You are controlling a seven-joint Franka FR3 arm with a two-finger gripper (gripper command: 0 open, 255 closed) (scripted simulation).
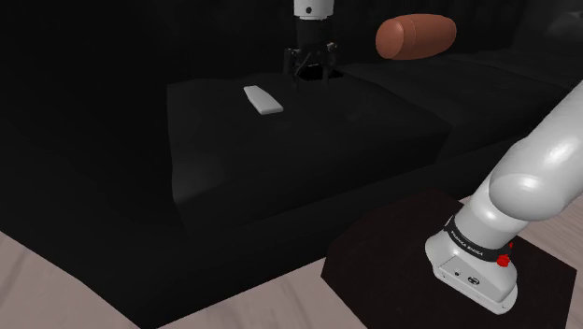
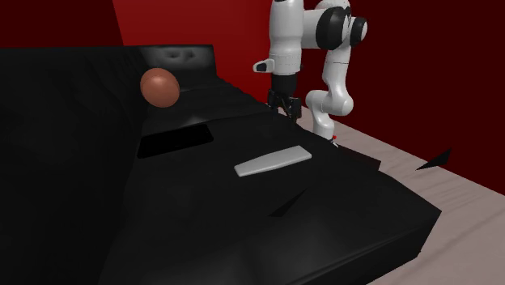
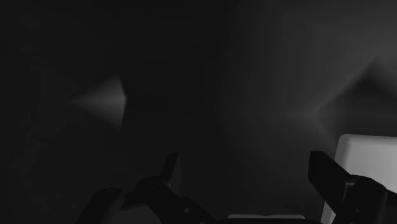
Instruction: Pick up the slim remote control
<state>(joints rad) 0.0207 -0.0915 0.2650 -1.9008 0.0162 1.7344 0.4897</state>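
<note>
The slim remote control (image 1: 263,99) is a flat white bar lying on top of a black upholstered block (image 1: 308,140). In the second exterior view the remote (image 2: 272,161) lies slantwise near the block's middle. My black gripper (image 1: 310,70) hangs pointing down over the block's far edge, just right of the remote in the shoulder view and a little above the surface. From the second exterior view the gripper (image 2: 285,109) stands beyond the remote. In the wrist view its fingers (image 3: 327,175) stand apart with nothing between them, and the remote's white end (image 3: 369,153) shows just outside one finger.
A brown cylindrical cushion (image 1: 416,37) lies on the black sofa behind the block; it also shows as a round cushion (image 2: 160,87). My dark stand (image 1: 392,266) sits on the pale floor (image 1: 56,290). Red walls (image 2: 405,73) rise behind.
</note>
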